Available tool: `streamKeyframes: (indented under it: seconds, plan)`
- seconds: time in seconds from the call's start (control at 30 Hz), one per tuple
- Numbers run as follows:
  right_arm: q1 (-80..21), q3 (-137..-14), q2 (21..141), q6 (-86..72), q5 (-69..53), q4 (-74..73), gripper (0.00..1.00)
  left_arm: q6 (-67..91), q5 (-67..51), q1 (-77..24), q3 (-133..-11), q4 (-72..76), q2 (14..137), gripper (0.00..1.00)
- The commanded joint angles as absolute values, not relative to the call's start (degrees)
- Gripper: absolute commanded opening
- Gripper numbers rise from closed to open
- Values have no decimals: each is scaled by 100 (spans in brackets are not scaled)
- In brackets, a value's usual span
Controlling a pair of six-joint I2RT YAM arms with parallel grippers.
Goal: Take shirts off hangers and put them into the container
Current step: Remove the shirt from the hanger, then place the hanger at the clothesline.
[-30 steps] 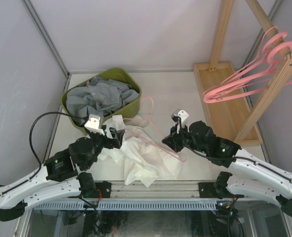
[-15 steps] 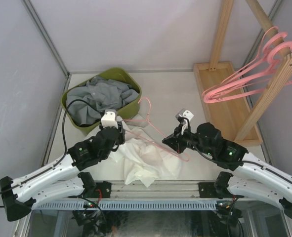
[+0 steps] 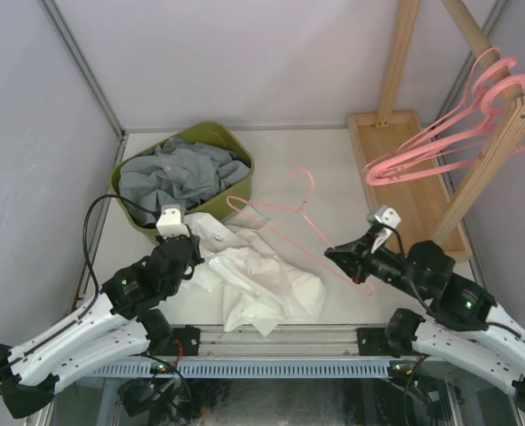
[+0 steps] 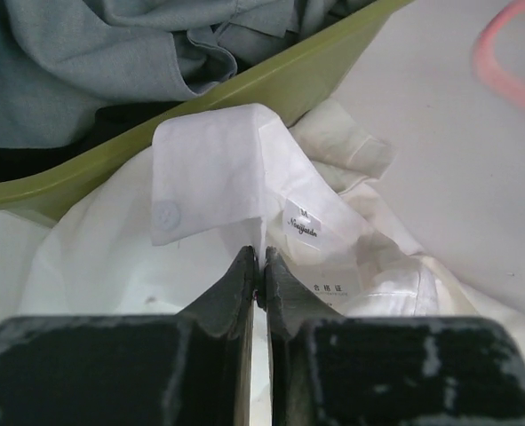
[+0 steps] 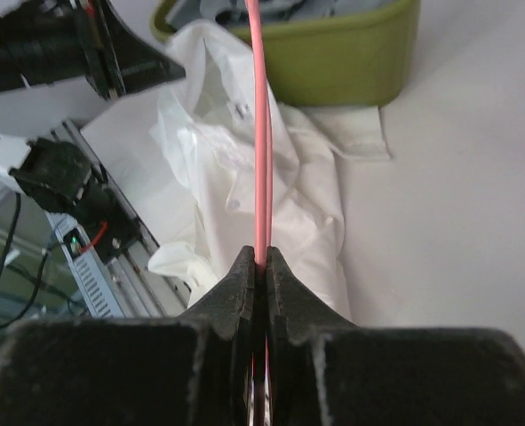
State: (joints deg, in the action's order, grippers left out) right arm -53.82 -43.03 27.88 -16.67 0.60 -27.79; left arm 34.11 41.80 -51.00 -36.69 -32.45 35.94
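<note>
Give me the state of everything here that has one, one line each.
green tub, upright, partly filled
grey shirt, bundled inside the tub
white shirt, off its hanger, crumpled beside the tub
left gripper, shut on the white shirt's collar
right gripper, shut on the pink hanger
pink hanger, bare, held
rack hangers, bare, hung on the wooden pole

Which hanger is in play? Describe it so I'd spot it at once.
Over the table, between the green tub and the wooden rack, is one pink hanger. Unlike the hangers hooked on the rack, it is pinched in the right claw.
</note>
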Motion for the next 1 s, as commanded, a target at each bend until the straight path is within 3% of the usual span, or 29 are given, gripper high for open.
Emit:
streamKeyframes:
  seconds: [0.0,0.03,0.1,0.13,0.23,0.3,0.47,0.63,0.97]
  plan:
    - [-5345,-4382,2336,-1565,491,-2821,0,3330,3695,-5054,-3542,-2813,3573,12]
    - [-5346,-4385,2327,-1575,613,-2754,0,3229,3440,-5054,-3565,-2655,3603,20]
    - [-5348,-4384,2390,-1715,947,-2562,0,3166,2952,-5056,-3684,-2357,3665,59]
    - [-5352,-4379,2474,-1756,1074,-2414,0,3160,2738,-5054,-3778,-2207,3706,68]
    - [-5350,-4466,2911,-2004,1300,-1954,0,3044,2229,-5066,-4094,-1869,3876,80]
    - [-5367,-4630,3330,-2218,1470,-1779,0,2796,2177,-5219,-4260,-1609,3951,83]
    - [-5788,-5280,4619,-2881,3040,-1899,0,1425,3137,-6569,-4020,-270,3852,84]
    - [-6454,-5765,5532,-2992,4632,-1728,0,848,3370,-7336,-3824,581,4107,86]
    - [-6586,-7451,7176,-5107,6364,-3761,0,-49,3163,-8008,-3345,2335,4548,86]
